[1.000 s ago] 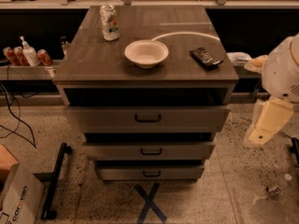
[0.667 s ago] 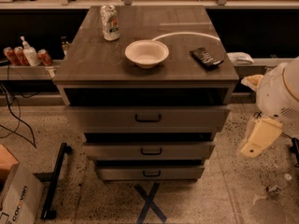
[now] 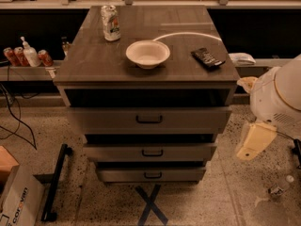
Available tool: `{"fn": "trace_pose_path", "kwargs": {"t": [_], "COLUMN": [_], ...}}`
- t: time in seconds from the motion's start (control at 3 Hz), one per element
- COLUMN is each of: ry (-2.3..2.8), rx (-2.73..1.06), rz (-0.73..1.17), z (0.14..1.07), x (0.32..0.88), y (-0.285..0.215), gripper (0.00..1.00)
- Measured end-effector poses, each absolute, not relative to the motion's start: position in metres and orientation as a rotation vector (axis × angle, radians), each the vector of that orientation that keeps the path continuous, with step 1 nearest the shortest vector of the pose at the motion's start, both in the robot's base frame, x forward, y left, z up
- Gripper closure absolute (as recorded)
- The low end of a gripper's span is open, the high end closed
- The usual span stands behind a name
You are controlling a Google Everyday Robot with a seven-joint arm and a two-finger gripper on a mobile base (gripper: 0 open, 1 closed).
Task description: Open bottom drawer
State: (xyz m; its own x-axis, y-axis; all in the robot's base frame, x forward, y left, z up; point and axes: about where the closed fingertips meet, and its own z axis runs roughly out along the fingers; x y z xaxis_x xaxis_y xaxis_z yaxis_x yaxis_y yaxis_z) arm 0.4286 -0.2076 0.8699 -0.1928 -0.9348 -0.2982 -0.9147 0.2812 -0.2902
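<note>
The cabinet (image 3: 94, 65) stands in the middle of the camera view with three grey-brown drawers. The bottom drawer (image 3: 122, 175) is the lowest and narrowest, with a small black bar handle (image 3: 153, 175) at its centre and a dark gap above its front. The middle drawer (image 3: 113, 152) and the top drawer (image 3: 103, 120) sit above it. My gripper (image 3: 254, 141), a cream-coloured piece under the white rounded arm (image 3: 280, 95), hangs to the right of the cabinet at about the height of the middle drawer, apart from it.
On the cabinet top are a white bowl (image 3: 147, 53), a can (image 3: 110, 22) and a black remote-like object (image 3: 208, 58). Bottles (image 3: 26, 55) stand on a low shelf at the left. On the floor are a cardboard box (image 3: 14, 197), a black bar (image 3: 56, 182), a tape X (image 3: 150, 204) and a plastic bottle (image 3: 280, 187).
My arm and gripper have moved down and a little left, closer to the cabinet's right side. The drawers and the things on top have not moved.
</note>
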Motion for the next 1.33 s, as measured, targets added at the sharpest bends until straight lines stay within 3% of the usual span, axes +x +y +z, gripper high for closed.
{"fn": "trace_pose_path", "kwargs": {"t": [0.67,1.33], "ry": [2.083,2.047], "rx": [-1.609,-1.521], "rz": [-0.119,0.017], "z": [0.813,0.729], "x": [0.419,0.434], "y": [-0.183,-0.160], "gripper": [0.00,0.00]}}
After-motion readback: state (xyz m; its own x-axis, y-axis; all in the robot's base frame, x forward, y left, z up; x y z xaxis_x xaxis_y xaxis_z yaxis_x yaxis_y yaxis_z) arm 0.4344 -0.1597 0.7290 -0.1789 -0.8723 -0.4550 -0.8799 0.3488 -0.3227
